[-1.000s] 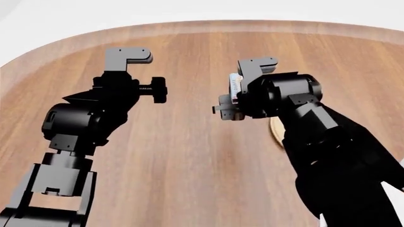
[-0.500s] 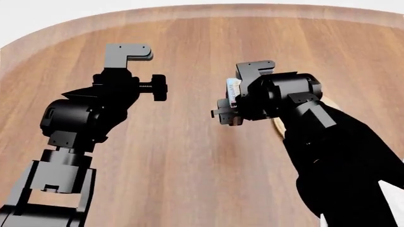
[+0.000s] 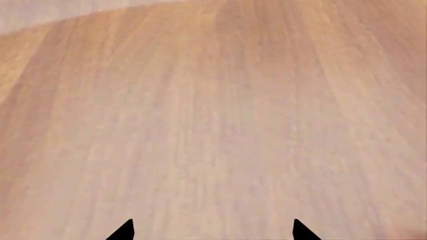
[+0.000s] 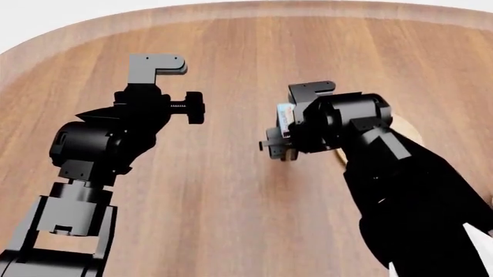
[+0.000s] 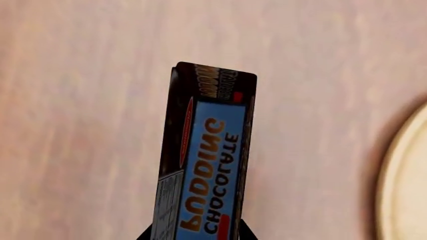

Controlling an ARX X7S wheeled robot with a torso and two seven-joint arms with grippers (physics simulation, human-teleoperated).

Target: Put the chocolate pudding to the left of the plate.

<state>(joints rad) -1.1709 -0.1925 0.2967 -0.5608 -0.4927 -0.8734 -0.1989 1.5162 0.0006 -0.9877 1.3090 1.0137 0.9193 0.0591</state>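
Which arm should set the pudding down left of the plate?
Right. The right gripper already holds the pudding just left of the plate. The left gripper is open, holding nothing, over bare table.

In your right wrist view, the chocolate pudding (image 5: 207, 165) shows "CHOCOLATE PUDDING" on its light blue edge, running lengthwise and reading upside down, black and orange letters. Smaller print on its dark end and side is too blurred to read.

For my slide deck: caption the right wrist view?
Right gripper holds the blue-edged chocolate pudding box above the wooden table, beside the tan plate.
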